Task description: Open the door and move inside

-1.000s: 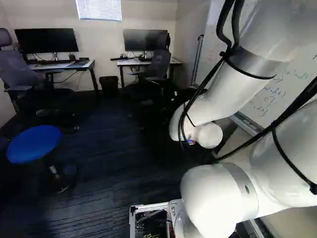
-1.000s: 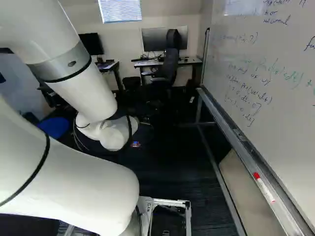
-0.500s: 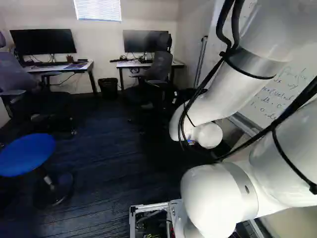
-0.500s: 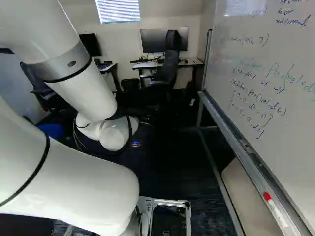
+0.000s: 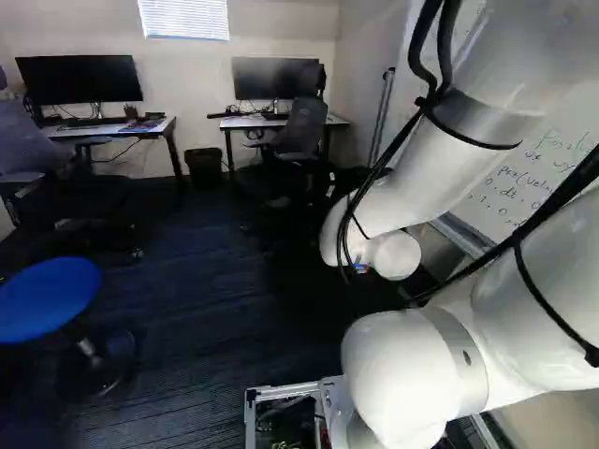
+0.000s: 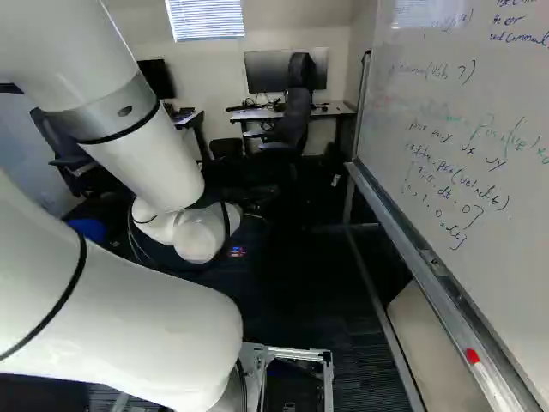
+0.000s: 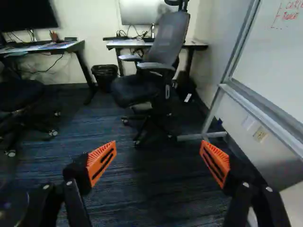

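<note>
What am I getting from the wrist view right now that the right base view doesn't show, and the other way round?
Only the wrist view: the open gripper with its orange pads, and a wall outlet low beside the whiteboard frame.

Only the right base view: the window, the blue stool and the red-capped marker.

Both: the office chair at the desk, the monitor, the bin and the whiteboard.

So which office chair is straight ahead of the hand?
The chair at the right-hand desk in the left base view: the wrist view shows it between the open hand's fingers; the other chair stands outside them.
</note>
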You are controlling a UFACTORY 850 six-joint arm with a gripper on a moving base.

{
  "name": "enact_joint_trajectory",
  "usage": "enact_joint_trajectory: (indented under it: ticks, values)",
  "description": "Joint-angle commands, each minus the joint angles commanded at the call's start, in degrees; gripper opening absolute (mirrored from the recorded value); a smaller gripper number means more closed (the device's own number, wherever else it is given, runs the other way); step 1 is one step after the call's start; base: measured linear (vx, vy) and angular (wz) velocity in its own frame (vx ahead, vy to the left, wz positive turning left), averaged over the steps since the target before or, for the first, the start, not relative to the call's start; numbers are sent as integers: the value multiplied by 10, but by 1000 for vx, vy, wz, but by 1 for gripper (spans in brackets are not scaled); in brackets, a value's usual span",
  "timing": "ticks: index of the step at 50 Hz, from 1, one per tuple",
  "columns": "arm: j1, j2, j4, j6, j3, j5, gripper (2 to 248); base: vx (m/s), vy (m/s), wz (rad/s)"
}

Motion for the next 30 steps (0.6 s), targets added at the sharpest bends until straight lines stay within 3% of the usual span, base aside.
enact_joint_trajectory:
  ticks: [30]
  values:
    - [0, 0, 0, 0, 0, 0, 247, 0, 0, 0]
